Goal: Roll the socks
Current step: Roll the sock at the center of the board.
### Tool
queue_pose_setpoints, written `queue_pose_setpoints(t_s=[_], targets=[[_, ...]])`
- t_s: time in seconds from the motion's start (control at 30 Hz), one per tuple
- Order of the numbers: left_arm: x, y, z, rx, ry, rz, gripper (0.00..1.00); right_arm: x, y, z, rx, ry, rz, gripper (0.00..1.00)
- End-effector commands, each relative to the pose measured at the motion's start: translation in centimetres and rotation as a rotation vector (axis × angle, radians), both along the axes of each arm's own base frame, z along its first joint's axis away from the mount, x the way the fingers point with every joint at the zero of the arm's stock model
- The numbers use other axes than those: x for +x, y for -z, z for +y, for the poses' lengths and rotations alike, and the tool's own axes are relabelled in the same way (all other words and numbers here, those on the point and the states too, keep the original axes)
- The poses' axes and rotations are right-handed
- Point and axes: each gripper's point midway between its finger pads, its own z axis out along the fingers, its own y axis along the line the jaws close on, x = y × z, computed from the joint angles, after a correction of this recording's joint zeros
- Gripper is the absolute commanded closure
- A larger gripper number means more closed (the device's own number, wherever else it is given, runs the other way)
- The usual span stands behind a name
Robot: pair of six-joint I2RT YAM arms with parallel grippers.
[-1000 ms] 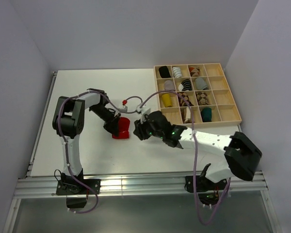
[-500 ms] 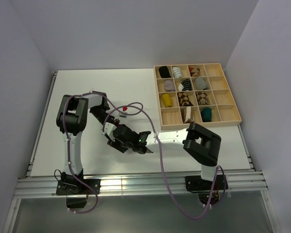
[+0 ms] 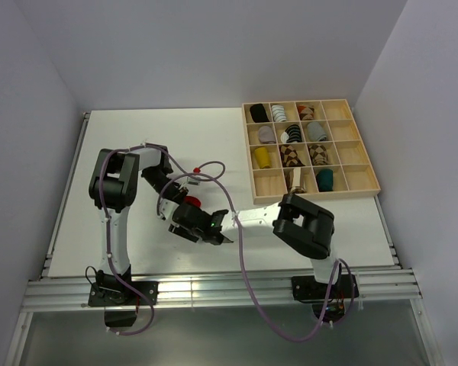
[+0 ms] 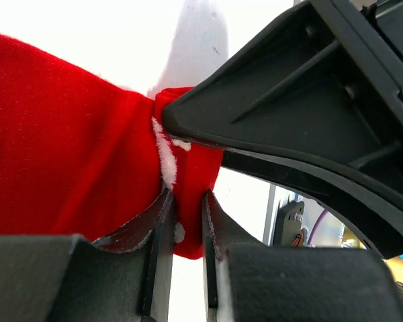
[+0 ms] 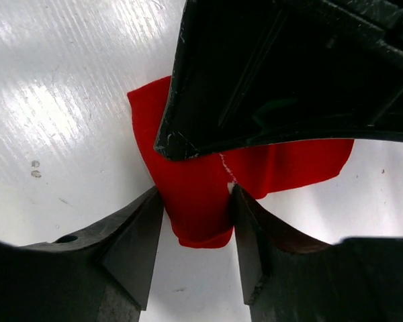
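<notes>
I am looking down on a white desk (image 3: 137, 145) boxed in by pale walls, with a wooden compartment tray (image 3: 360, 177) sitting at its far right, partly filled. The red sock (image 4: 67, 134) is lying near the middle of the desk, left of the tray, and both arms are crowding in over it.

The left claw (image 4: 186, 201) is nearly closed, its fingers pinching a thin fold at the sock's edge. The right claw (image 5: 196, 225) is standing wider, with a thicker doubled fold filling the gap between its fingers; I am reading that as a grip still closing, not yet a hold, though the fabric is hiding the contact. The two claws are almost touching, the right one's body hanging over the left one's pinch.

I am judging this to be the start of the roll, with most of the sock lying flat. To do it well, I am thinking of using the left claw as the anchor while the right turns its fold over and along the sock's length. The moves should be small, since the claws could knock together and the thin pinch could slip.
</notes>
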Motion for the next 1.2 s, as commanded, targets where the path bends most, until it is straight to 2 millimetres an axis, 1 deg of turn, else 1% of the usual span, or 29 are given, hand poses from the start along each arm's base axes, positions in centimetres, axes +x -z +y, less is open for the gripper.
queue_pose_setpoints(t_s=[0.0,0.03,0.13,0.17,0.2,0.27,0.3,0.37,0.4,0.43,0.47,0.5,0.53,0.57,0.6,0.7,0.77,0.8,0.83,0.9,0.93,0.97,1.0,1.03,1.07,1.1,1.13,1.17], targets=[[1.1,2.1,1.0,0.044,0.067,-0.078,0.98,0.2,0.2,0.7,-0.014,0.003,-0.029,0.49],[1.2,2.0,1.0,0.044,0.064,-0.079,0.96,0.2,0.4,0.7,-0.015,0.009,-0.028,0.51],[1.7,1.8,0.8,0.043,0.051,-0.106,0.87,0.1,0.8,0.9,-0.014,0.015,-0.016,0.61],[1.9,1.7,0.6,0.048,0.031,-0.107,0.80,0.0,0.8,0.9,-0.010,0.014,-0.006,0.74],[2.1,1.6,0.5,0.046,0.025,-0.123,0.78,-0.1,1.1,0.7,-0.020,0.014,0.006,0.84],[2.6,0.9,0.2,0.027,0.008,-0.169,0.73,-0.3,1.2,0.6,-0.017,0.013,0.034,1.00],[2.8,0.5,-0.1,0.011,-0.001,-0.186,0.71,-0.5,1.6,0.2,-0.032,0.013,0.054,1.00],[3.3,-0.9,-0.5,-0.019,-0.009,-0.227,0.70,-1.1,1.9,0.2,-0.025,-0.006,0.111,1.00],[3.5,-1.3,-0.8,-0.031,-0.022,-0.238,0.70,-1.0,1.9,-0.3,-0.025,-0.004,0.137,1.00],[4.1,-2.0,-0.9,-0.036,-0.036,-0.274,0.70,-1.2,2.1,-0.5,-0.023,-0.003,0.162,1.00],[5.2,-2.1,-1.2,-0.028,-0.075,-0.306,0.70,-1.4,2.0,-0.6,-0.012,-0.011,0.190,1.00],[5.9,-2.2,-1.2,-0.024,-0.095,-0.337,0.71,-1.2,1.7,-1.0,-0.006,-0.004,0.205,1.00],[6.5,-2.9,-1.2,-0.030,-0.112,-0.374,0.71,-1.2,1.8,-1.3,-0.004,0.001,0.219,1.00],[6.8,-3.1,-1.2,-0.025,-0.143,-0.374,0.70,-1.3,1.7,-1.4,-0.002,0.000,0.233,1.00],[8.0,-3.3,-1.1,-0.037,-0.172,-0.412,0.70,-1.4,1.7,-1.8,0.000,-0.003,0.266,1.00],[9.3,-4.1,-1.0,-0.049,-0.221,-0.437,0.69,-2.0,1.8,-2.4,-0.017,-0.012,0.320,1.00],[10.1,-4.6,-0.6,-0.051,-0.258,-0.453,0.68,-1.9,1.8,-2.5,-0.021,-0.018,0.344,1.00],[10.3,-4.7,-0.4,-0.045,-0.273,-0.453,0.69,-2.3,1.8,-2.5,-0.017,-0.028,0.374,1.00],[11.6,-5.1,-0.1,-0.044,-0.305,-0.503,0.68,-2.2,1.6,-2.4,-0.006,-0.031,0.394,1.00],[12.2,-5.5,0.7,-0.042,-0.363,-0.509,0.69,-2.6,1.8,-2.6,-0.002,-0.036,0.467,1.00],[13.3,-6.5,0.8,-0.059,-0.389,-0.563,0.69,-2.8,1.2,-1.9,0.027,-0.063,0.515,1.00],[13.5,-6.8,1.0,-0.062,-0.435,-0.556,0.70,-2.6,1.5,-2.6,0.010,-0.049,0.559,1.00],[14.3,-7.3,1.9,-0.061,-0.484,-0.576,0.70,-2.5,1.3,-2.6,0.015,-0.045,0.588,1.00],[15.6,-8.8,2.3,-0.081,-0.518,-0.644,0.70,-2.4,0.4,-1.8,0.044,-0.062,0.619,1.00],[15.7,-9.2,2.5,-0.080,-0.558,-0.639,0.69,-2.2,0.9,-2.5,0.024,-0.040,0.673,1.00],[16.2,-10.7,3.2,-0.091,-0.592,-0.678,0.69,-2.3,0.9,-2.5,0.027,-0.045,0.710,1.00],[16.6,-11.5,3.5,-0.100,-0.617,-0.702,0.70,-1.6,0.0,-1.8,0.049,-0.052,0.725,1.00],[17.0,-12.2,3.6,-0.115,-0.656,-0.712,0.69,-1.7,0.6,-1.9,0.042,-0.046,0.772,1.00]])
